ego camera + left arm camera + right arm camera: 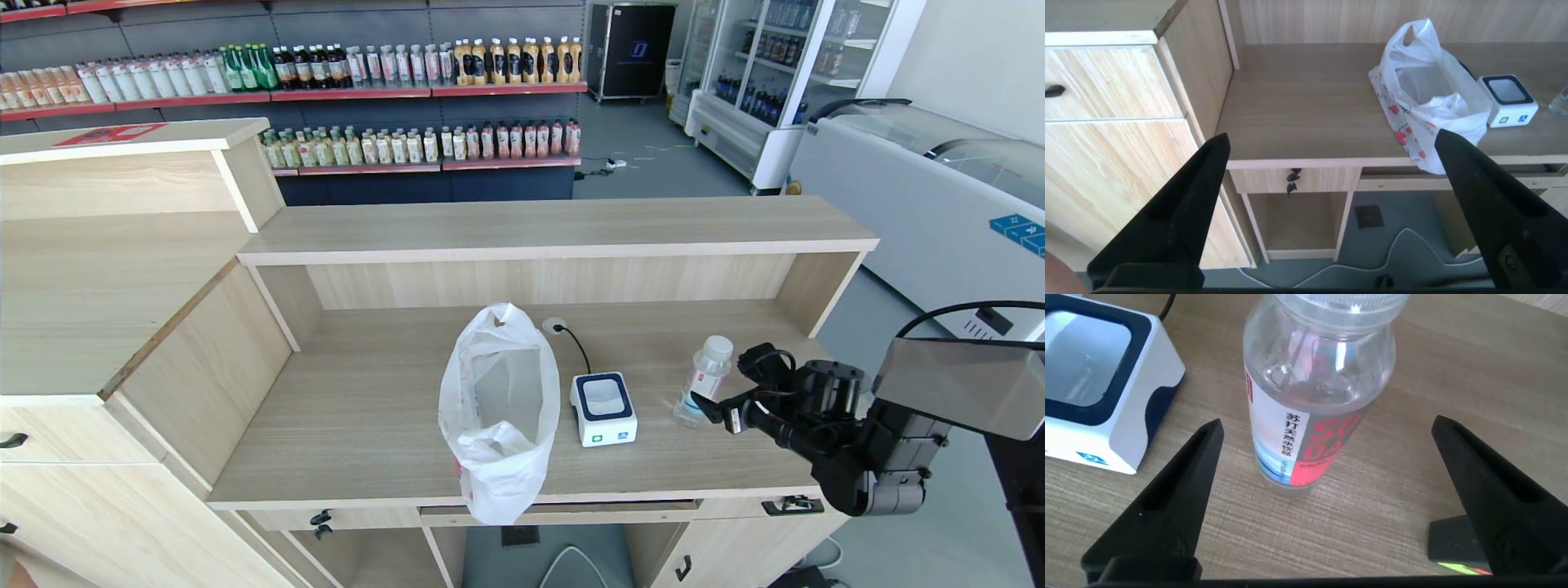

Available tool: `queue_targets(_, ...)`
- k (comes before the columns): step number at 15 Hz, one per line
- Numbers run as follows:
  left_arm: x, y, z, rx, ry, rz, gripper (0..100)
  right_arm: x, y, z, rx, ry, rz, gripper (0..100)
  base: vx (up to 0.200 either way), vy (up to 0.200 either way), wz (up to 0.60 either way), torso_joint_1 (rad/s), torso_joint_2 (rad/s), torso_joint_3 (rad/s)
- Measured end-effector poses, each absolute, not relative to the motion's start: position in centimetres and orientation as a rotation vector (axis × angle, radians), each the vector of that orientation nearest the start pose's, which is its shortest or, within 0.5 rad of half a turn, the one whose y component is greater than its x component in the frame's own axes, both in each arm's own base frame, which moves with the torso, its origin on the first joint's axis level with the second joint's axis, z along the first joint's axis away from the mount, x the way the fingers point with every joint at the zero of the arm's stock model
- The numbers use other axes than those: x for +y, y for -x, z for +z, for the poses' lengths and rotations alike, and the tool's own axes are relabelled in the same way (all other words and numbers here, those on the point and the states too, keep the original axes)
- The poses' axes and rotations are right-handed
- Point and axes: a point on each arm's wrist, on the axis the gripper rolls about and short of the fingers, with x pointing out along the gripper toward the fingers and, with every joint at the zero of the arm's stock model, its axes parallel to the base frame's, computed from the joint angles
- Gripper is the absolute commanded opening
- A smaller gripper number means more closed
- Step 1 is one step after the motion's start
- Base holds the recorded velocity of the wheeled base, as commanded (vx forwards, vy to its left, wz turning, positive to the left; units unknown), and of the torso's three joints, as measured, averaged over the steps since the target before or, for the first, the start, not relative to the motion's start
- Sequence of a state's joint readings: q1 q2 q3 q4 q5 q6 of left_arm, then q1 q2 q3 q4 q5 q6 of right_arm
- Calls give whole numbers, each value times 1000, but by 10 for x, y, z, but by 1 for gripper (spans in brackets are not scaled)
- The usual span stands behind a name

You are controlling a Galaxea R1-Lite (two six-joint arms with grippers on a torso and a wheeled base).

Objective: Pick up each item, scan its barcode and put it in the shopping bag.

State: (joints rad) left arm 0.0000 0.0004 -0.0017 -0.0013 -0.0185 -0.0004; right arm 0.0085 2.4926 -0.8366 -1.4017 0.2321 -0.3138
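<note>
**Water bottle waits on the desk by the open right tool**

The wooden desk [367,425] fills the middle of the head view. A white plastic shopping bag [498,416] stands in the middle of it with its mouth open. The bottom of the bag hangs a little over the front edge of the desk.

The right tool [1327,431] comes in from the lower right of the head view. Its fingers are spread wide and hold nothing. The bottle stands between them, and I cannot tell if they touch it.

The left tool [1333,140] is spread wide too, and it has nothing in it.

A small white and blue scanner [604,407] sits just to the right of the bag. A black cord [575,343] runs from it to a hole in the desk.

The clear water bottle [702,382] stands upright on the desk, to the right of the scanner. It has a white cap and a red and white label.
</note>
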Motion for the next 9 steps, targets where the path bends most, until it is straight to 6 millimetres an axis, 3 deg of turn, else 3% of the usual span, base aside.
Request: queue_targets(9, 0, 23, 76, -3, 1, -19, 100, 17, -417, -36, 171, 281, 322, 100, 0, 0, 0, 0, 0, 0)
